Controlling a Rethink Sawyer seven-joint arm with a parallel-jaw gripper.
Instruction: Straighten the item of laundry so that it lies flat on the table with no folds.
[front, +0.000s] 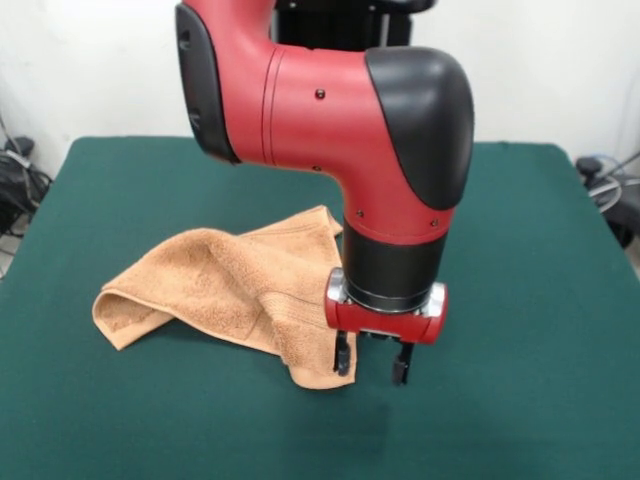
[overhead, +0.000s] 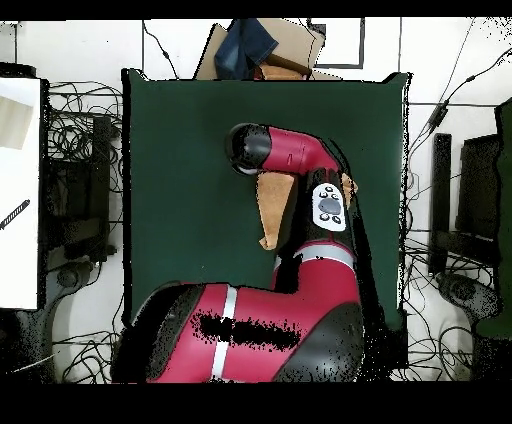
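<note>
the towel (front: 225, 285) lies crumpled and folded over on the green counter (front: 520, 300), not yet flattened; the gripper (front: 372, 362) hovers at the towel's corner, fingers spread apart, holding nothing.

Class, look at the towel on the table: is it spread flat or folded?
Folded. The towel lies bunched on the table, with layers doubled over.

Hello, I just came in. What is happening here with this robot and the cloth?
A red robot arm holds its gripper, fingers apart, at the near corner of an orange towel on the green table. The towel is crumpled and folded over, not flat. The front view does not show clearly whether a finger touches the corner.
</note>
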